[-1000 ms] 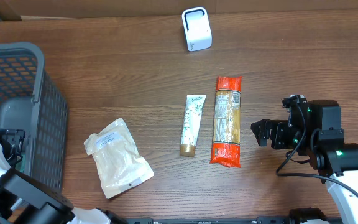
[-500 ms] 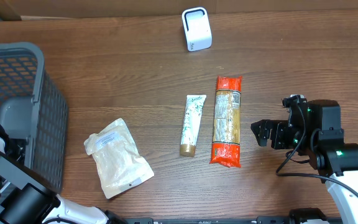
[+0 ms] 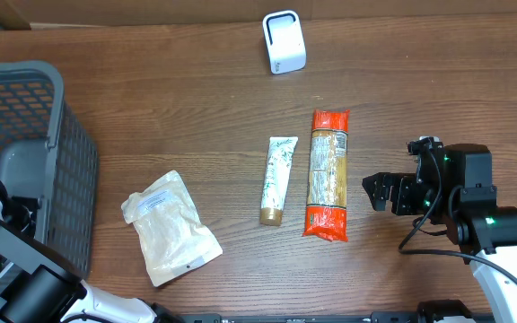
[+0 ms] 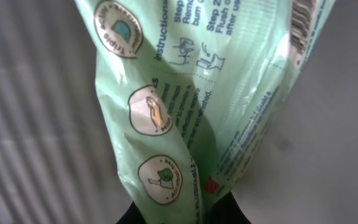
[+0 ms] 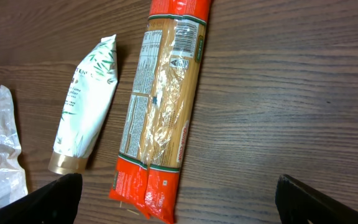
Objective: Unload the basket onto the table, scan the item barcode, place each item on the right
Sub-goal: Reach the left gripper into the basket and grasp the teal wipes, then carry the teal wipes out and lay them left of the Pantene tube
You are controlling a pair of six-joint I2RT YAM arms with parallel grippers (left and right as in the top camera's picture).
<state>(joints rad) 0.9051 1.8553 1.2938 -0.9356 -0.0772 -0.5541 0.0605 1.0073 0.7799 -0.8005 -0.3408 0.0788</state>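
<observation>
Green packet is now being pinched by the just-closed left tool, readying its barcode for scanning; right tool is hanging apart.

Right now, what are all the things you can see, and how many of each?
scanner: one, white, far edge of the table
basket: one, grey mesh, left side
pouch: one, pale with a white label, lying right of the basket
tube: one, white with green leaves and a gold cap, middle, just left of the pasta pack
pasta pack: one, orange ends and a clear middle, right of the tube
green packet: one, light green with little pictures, pinched in the left gripper
table: one, brown wood, under everything
left gripper: one, dark, shut on the green packet
right gripper: one, black, open, right of the pasta pack
</observation>
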